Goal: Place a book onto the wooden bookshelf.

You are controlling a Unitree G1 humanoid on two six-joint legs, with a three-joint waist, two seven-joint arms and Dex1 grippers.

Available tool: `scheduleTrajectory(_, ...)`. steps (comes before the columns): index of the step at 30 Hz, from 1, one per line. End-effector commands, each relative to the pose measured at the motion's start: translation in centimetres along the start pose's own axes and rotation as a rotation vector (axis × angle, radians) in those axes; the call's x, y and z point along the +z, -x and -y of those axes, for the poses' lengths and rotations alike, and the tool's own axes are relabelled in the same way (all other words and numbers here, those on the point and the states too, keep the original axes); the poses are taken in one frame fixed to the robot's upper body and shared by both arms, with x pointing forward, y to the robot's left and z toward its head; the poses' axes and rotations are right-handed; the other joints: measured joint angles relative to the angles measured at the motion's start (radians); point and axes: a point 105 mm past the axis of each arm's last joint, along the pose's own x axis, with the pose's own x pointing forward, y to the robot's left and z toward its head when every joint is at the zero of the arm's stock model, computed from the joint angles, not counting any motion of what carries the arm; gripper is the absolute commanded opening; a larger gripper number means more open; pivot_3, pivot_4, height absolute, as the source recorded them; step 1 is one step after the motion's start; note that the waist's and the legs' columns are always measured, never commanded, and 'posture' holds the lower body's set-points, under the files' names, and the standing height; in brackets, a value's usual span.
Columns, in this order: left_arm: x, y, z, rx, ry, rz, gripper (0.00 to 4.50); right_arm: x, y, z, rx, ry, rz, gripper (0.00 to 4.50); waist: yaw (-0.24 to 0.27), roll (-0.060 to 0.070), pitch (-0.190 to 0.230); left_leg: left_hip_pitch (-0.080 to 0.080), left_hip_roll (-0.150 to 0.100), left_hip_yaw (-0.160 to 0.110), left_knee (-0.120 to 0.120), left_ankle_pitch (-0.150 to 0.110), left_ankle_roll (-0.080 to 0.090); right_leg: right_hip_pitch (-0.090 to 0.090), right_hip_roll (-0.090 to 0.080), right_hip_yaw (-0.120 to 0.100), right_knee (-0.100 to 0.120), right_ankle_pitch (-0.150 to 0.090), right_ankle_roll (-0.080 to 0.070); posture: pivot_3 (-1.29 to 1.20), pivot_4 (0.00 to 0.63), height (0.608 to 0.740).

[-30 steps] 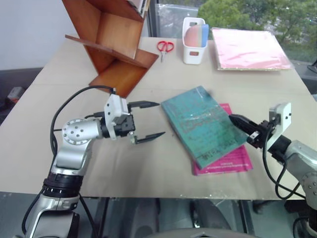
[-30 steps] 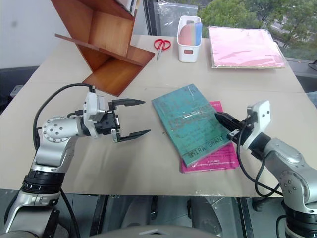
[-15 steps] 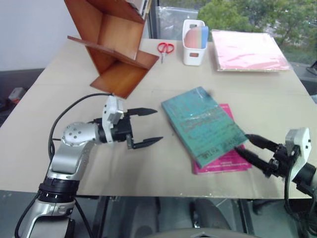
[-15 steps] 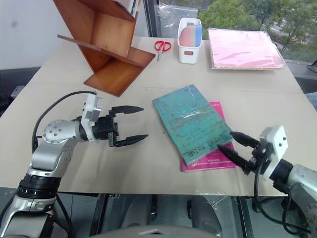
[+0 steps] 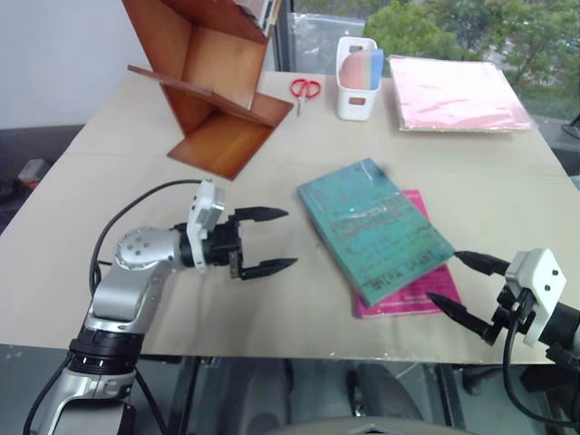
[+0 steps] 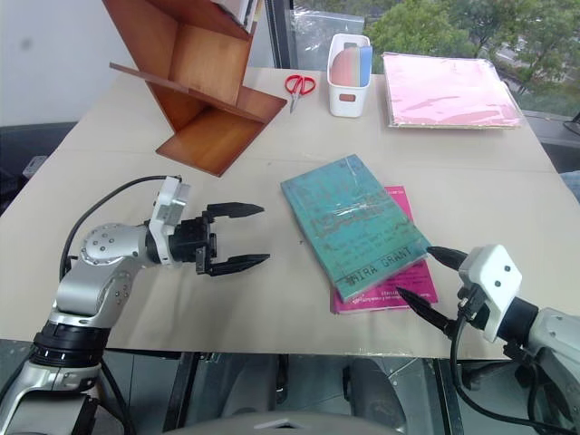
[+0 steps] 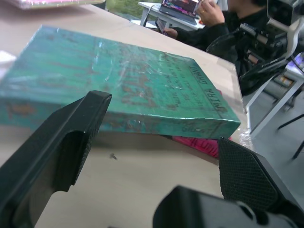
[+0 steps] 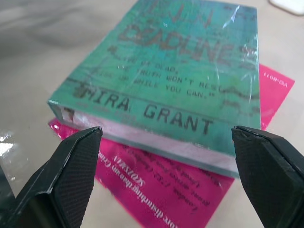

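Note:
The teal-green book (image 5: pixel 372 227) lies flat on the table, resting on a smaller magenta-pink book (image 5: pixel 412 292). The wooden bookshelf (image 5: pixel 213 82) stands at the far left of the table with its tilted boards. My left gripper (image 5: pixel 290 239) is open, level with the table and pointing at the book's left edge from a short gap away. My right gripper (image 5: pixel 443 276) is open near the table's front edge, just off the book's near right corner, touching nothing. In the right wrist view the book's bottom edge (image 8: pixel 142 111) sits between my fingers (image 8: pixel 61 185). The left wrist view shows the book (image 7: pixel 118 85) ahead.
Red scissors (image 5: pixel 304 88), a white container (image 5: pixel 356 77) and a pink folder stack (image 5: pixel 458 91) lie along the table's far side. The table's front edge (image 5: pixel 272 349) runs just below both grippers. A seated person (image 7: pixel 209 14) appears beyond the table.
My right gripper has opened and drawn back from the book's right edge toward the table's front edge. My left gripper has rolled and sunk a little, still open.

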Motion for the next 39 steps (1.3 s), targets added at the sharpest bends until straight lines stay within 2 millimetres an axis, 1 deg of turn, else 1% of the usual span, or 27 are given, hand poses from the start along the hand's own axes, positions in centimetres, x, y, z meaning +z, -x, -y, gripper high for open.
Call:
scheduleTrajectory(1,1.4,0.4,-0.1,0.020,-0.032,0.025,4.50,1.1,0.2,-0.2,0.013,0.080,0.030,4.46,0.000,0.000,0.000,0.000,0.000,0.000,0.000,0.000,0.000,0.000,0.000,0.000,0.000,0.000,0.000,0.00,0.150,0.740)
scheduleTrajectory(9,1.2,0.4,0.3,0.029,-0.032,0.019,4.50,1.0,0.3,-0.3,0.034,0.104,0.055,4.46,0.001,0.000,0.000,0.000,0.000,0.000,0.000,0.000,0.000,0.001,0.000,0.000,0.000,0.000,0.000,0.00,0.150,0.740)
scheduleTrajectory(16,1.2,0.2,0.6,0.027,-0.032,0.022,4.50,1.1,0.5,-0.2,0.022,0.079,0.105,4.46,0.002,0.000,0.000,0.000,0.000,-0.001,0.000,0.000,0.000,0.001,0.000,-0.001,0.000,0.000,0.000,0.00,0.150,0.740)
scheduleTrajectory(23,1.0,0.3,0.6,0.018,-0.035,0.004,4.50,0.7,0.7,-0.4,0.021,0.051,0.108,4.46,0.003,0.000,0.000,0.000,0.000,-0.001,0.000,0.000,0.000,0.001,-0.001,-0.001,0.000,0.000,0.000,0.00,0.150,0.740)
scheduleTrajectory(30,0.7,0.4,0.4,0.039,0.007,0.000,4.50,1.3,0.9,-0.7,0.025,0.082,0.154,4.46,0.003,0.000,0.000,0.000,0.000,-0.001,0.000,0.000,0.000,0.001,-0.001,-0.001,0.000,0.000,0.000,0.00,0.150,0.740)
scheduleTrajectory(32,-0.2,0.6,0.4,0.061,0.046,-0.056,4.50,1.4,1.0,-0.9,0.026,0.087,0.160,4.46,0.002,0.000,0.000,0.000,0.000,-0.001,0.000,0.000,0.000,0.001,-0.001,-0.001,0.000,0.000,0.000,0.00,0.150,0.740)
scheduleTrajectory(33,-0.4,0.7,0.3,0.088,0.095,-0.056,4.50,1.5,1.0,-0.9,0.025,0.090,0.164,4.46,0.002,0.000,0.000,0.000,0.000,-0.001,0.000,0.000,0.000,0.001,-0.001,-0.001,0.000,0.000,0.000,0.00,0.150,0.740)
scheduleTrajectory(36,-0.2,0.8,-0.4,0.188,0.344,-0.007,4.50,1.5,1.0,-1.0,0.020,0.097,0.167,4.46,0.002,0.001,0.000,0.000,0.000,-0.001,0.000,0.000,0.000,0.001,-0.001,-0.001,0.000,0.000,0.000,0.00,0.150,0.740)
scheduleTrajectory(39,0.4,0.6,-0.8,0.204,0.601,0.005,4.50,1.5,1.0,-1.1,0.014,0.101,0.165,4.46,0.004,0.001,0.000,0.000,0.000,-0.003,0.000,0.000,0.000,0.002,-0.001,-0.003,0.000,-0.001,0.001,0.00,0.150,0.740)
